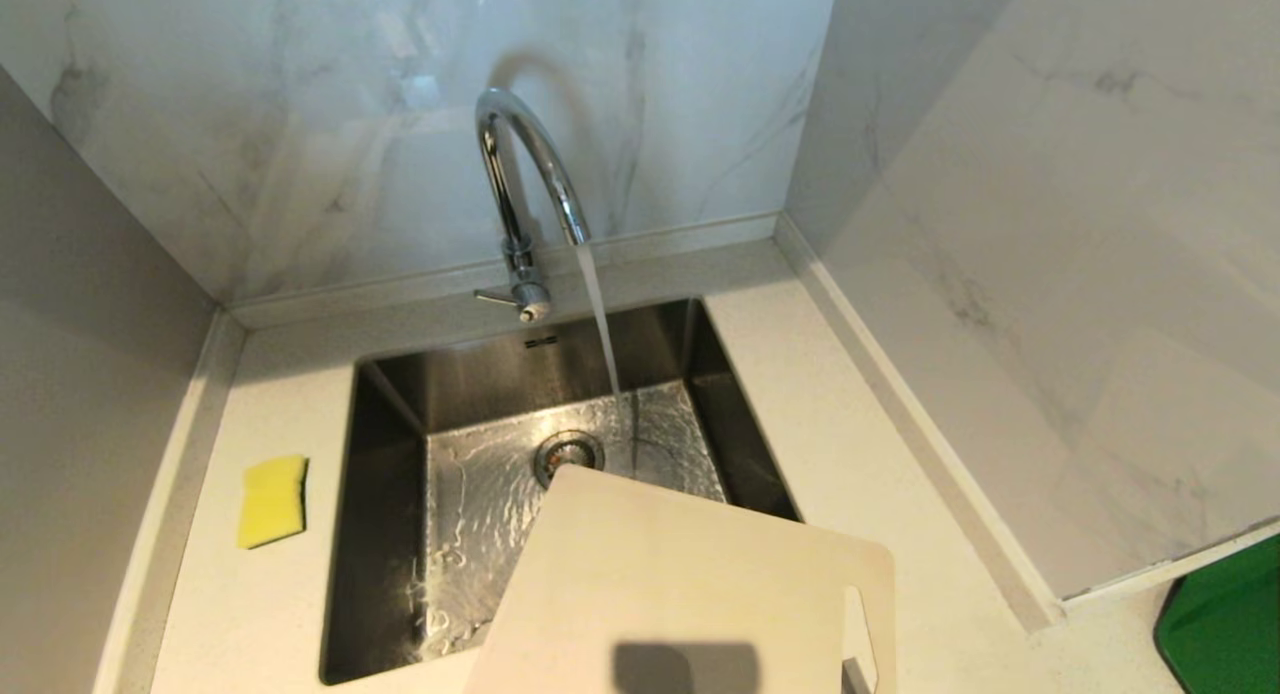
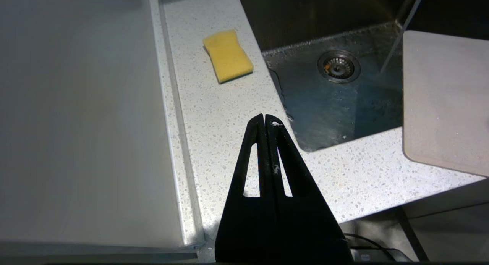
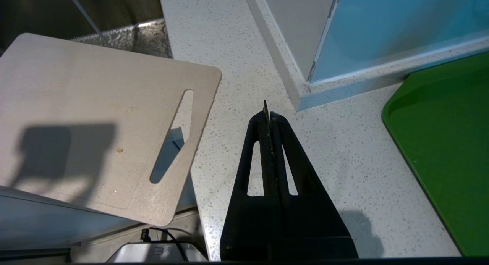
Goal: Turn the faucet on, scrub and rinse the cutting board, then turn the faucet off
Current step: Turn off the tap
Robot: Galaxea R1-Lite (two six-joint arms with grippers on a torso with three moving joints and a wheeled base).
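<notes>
from my head camera, the faucet (image 1: 527, 189) stands in the upper middle of the frame against the marble wall, its lever (image 1: 497, 298) sticking out to the left at the base. a stream of water (image 1: 600, 319) runs from the spout down into the steel sink (image 1: 385, 534), and the sink floor is wet around the drain (image 1: 568, 454). the cutting board (image 1: 690, 594) fills the lower middle of the frame, lying tilted over the sink's near right corner, its slot handle at the lower right. a yellow sponge (image 1: 272, 500) lies on the counter (image 1: 900, 494) at the left, just beside the sink rim. a green board (image 1: 1225, 619) shows in the lower right corner. neither of my arms shows here.

in my left wrist view, my left gripper (image 2: 265, 120) sits in the lower middle of the frame with its jaws pressed together, pinching nothing, over the speckled counter near the sink's corner. the sponge is in the upper middle and the cutting board at the right edge, both apart from my fingers.

in my right wrist view, my right gripper (image 3: 267, 112) is in the lower middle, jaws pressed together and empty, over the counter. the cutting board lies at the left with its slot toward me, overhanging the counter's front edge; the green board is at the right edge.
</notes>
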